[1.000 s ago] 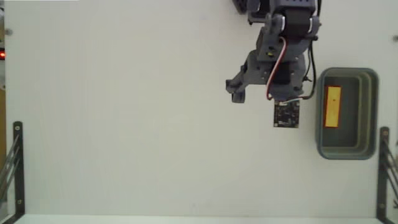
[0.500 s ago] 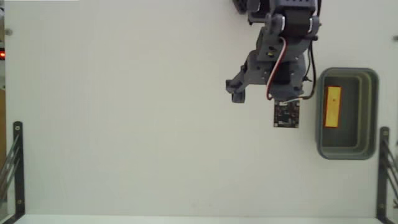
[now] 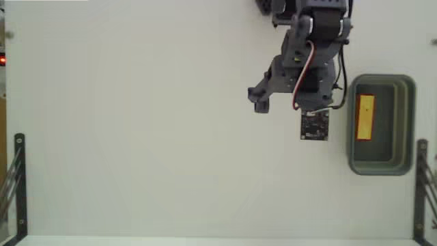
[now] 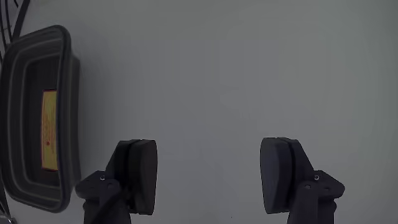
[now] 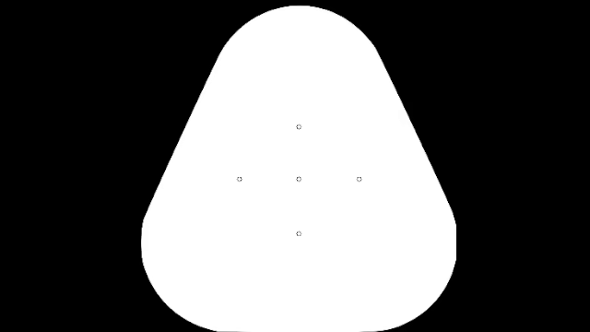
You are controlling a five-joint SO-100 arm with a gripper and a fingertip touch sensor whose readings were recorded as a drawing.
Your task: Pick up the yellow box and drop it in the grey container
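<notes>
The yellow box (image 3: 366, 117) lies flat inside the grey container (image 3: 382, 80) at the right of the fixed view, along the tub's left wall. In the wrist view the same box (image 4: 48, 129) rests on the floor of the container (image 4: 69, 124) at the far left. My gripper (image 4: 208, 177) is open, its two dark fingers (image 4: 138, 174) wide apart over bare table with nothing between them. The arm (image 3: 311, 55) reaches down from the top edge and hangs just left of the container, clear of it.
The white table (image 3: 136, 123) spreads wide to the left of the arm. Black metal brackets stand at the lower left (image 3: 18, 184) and lower right (image 3: 423, 184) edges. A small red light (image 3: 2, 60) glows at the left edge.
</notes>
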